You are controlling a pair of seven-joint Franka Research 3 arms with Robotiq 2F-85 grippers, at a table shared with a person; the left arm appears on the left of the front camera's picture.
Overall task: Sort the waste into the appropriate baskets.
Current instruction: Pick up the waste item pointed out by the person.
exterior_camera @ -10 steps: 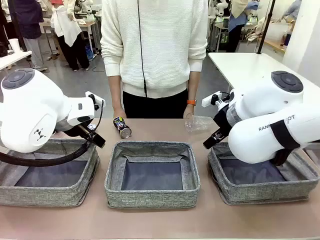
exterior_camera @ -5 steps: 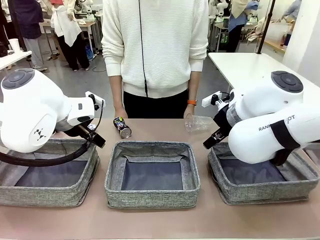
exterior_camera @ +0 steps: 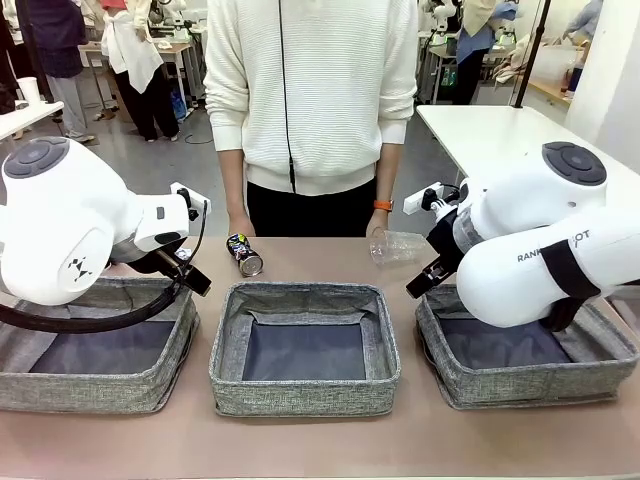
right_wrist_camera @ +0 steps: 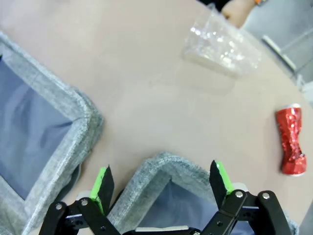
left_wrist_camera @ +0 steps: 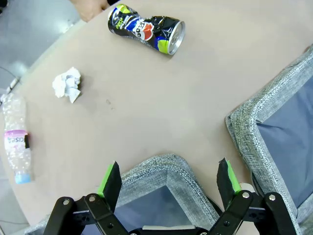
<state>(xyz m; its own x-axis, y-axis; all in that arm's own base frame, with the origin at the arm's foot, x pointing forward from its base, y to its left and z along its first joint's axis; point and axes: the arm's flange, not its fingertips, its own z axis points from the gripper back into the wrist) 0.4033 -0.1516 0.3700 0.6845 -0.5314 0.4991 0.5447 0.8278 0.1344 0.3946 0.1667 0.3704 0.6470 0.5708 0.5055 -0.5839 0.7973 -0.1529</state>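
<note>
Holding off, you've had no change: left claw (left_wrist_camera: 168, 171) and right claw (right_wrist_camera: 161, 171) hang spread, empty, over the baskets (exterior_camera: 300, 292); dark printed can (exterior_camera: 244, 254) and clear plastic cup (exterior_camera: 398, 246) lie unsorted on the tabletop (exterior_camera: 320, 260).

Three grey woven baskets in a row on the near half of the tan table (exterior_camera: 320, 445): left basket (exterior_camera: 90, 392), middle basket (exterior_camera: 300, 395), right basket (exterior_camera: 530, 388), dark lining showing inside each. Beyond the middle basket's far left corner, a dark printed can (exterior_camera: 243, 254) on its side, with one hand of the person (exterior_camera: 238, 227) just behind it. Farther right, a clear plastic cup (exterior_camera: 397, 246) on its side, with the other hand (exterior_camera: 378, 231), orange wristband (exterior_camera: 383, 204) above it, at the cup's left end. White left arm (exterior_camera: 60, 230) above the left basket, white right arm (exterior_camera: 540, 250) above the right basket. At the far edge, a white sweater (exterior_camera: 310, 100).
</note>
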